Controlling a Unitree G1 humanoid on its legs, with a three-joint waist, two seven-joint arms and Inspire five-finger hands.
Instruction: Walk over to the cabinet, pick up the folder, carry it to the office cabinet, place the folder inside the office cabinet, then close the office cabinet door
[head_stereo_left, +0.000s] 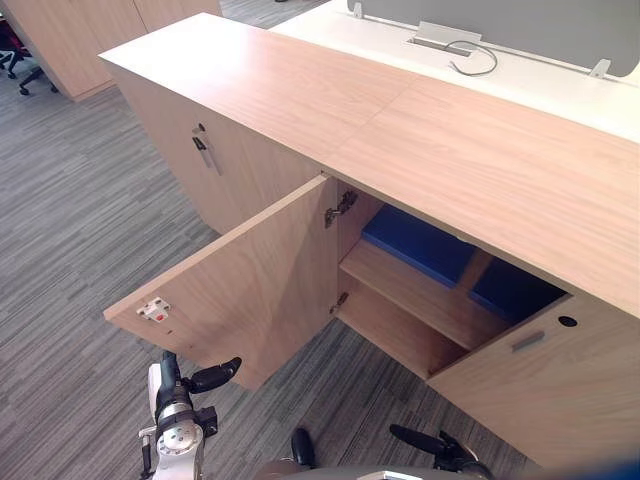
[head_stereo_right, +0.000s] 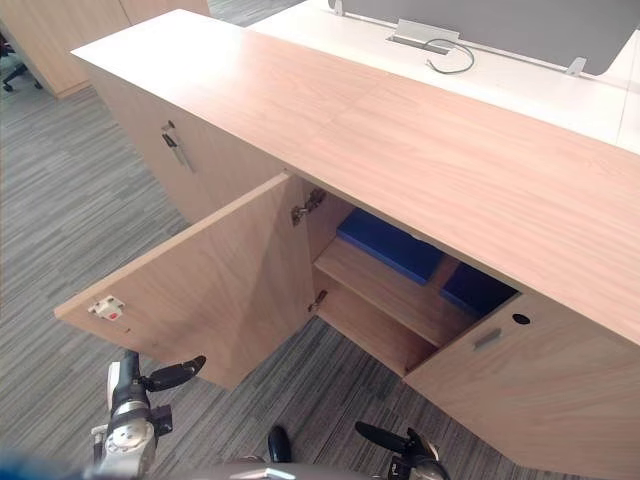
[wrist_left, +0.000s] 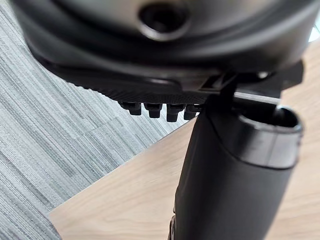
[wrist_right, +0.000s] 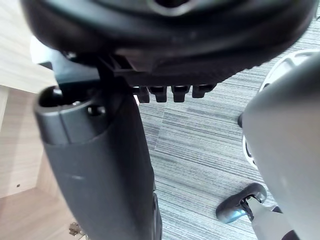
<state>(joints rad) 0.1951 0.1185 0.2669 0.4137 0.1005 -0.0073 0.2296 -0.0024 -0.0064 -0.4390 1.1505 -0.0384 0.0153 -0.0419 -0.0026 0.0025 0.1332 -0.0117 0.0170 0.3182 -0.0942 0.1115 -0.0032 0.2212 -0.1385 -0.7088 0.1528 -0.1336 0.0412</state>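
Observation:
The low wooden office cabinet stands in front of me with one door swung wide open toward me. On its upper inner shelf lies a blue folder, flat, and a second blue folder lies beside it, partly behind the neighbouring door. My left hand hangs low just below the open door's outer corner, thumb sticking out, fingers relaxed, holding nothing. My right hand hangs low over the carpet in front of the opening, thumb out, also empty.
The door to the right of the opening stands shut, with a small handle. A shut door with a metal handle is at the left. Behind the cabinet runs a white desk with a grey screen. An office chair stands at the far left.

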